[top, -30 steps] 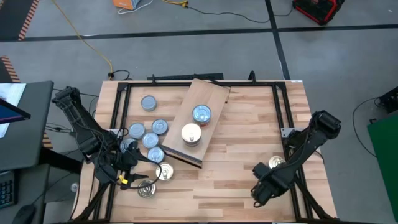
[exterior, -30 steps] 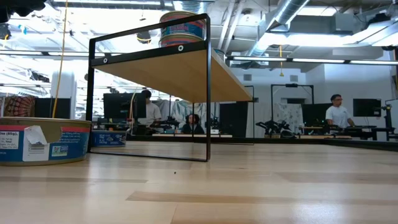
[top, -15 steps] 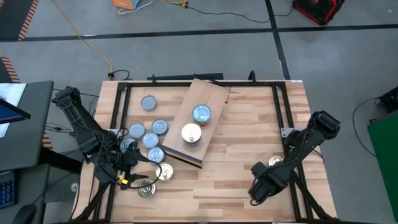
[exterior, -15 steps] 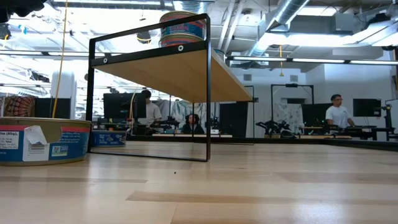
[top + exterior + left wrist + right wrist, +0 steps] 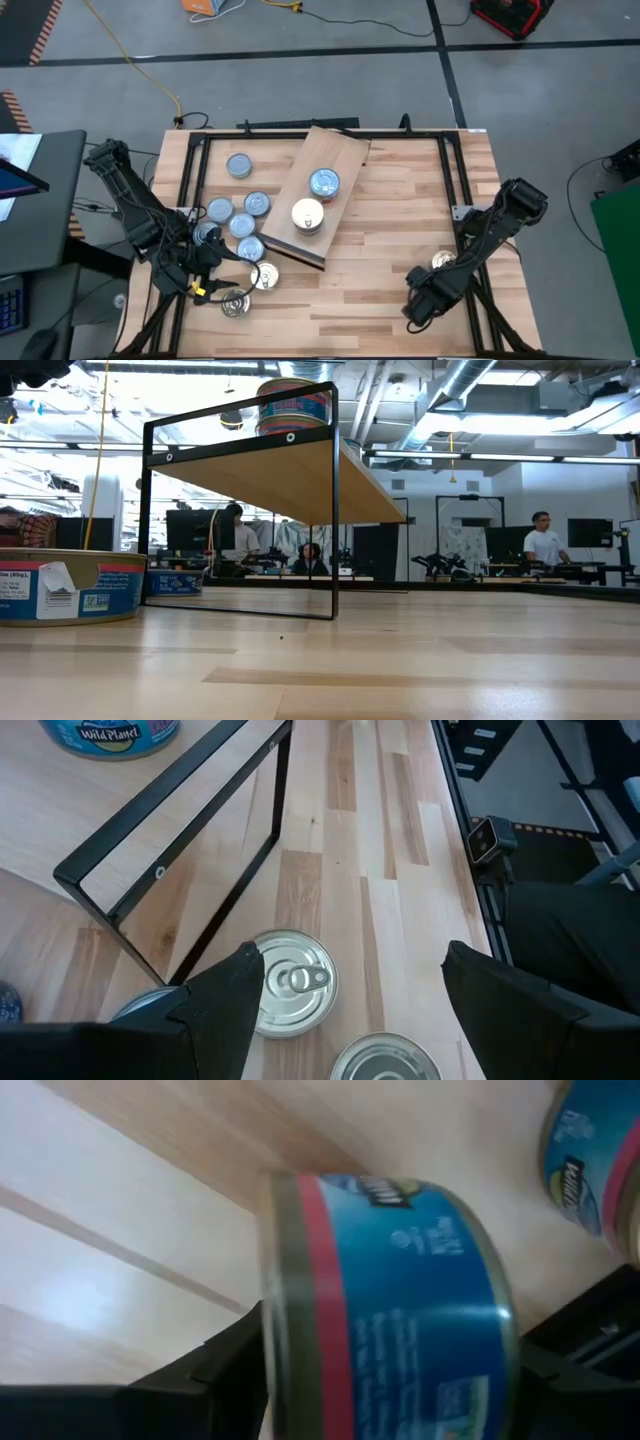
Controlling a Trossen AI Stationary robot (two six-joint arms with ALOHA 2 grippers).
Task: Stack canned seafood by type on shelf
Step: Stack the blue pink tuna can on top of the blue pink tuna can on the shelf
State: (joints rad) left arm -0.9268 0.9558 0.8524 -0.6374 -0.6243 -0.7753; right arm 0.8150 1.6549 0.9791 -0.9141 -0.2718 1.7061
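Gripping a blue-labelled can [image 5: 400,1300] between the right gripper [image 5: 390,1370] fingers, lid sideways.
Left gripper [image 5: 345,990] spread wide, pull-tab can [image 5: 290,982] lying between its fingertips on the table [image 5: 400,850].

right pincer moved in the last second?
Barely. In the high view the right pincer shifted slightly to the left and came back, staying near the lone tin. It has narrowed around a blue tin.

floor [image 5: 330,70]: grey concrete | ceiling ducts [image 5: 470,380] | ceiling lights [image 5: 480,457]
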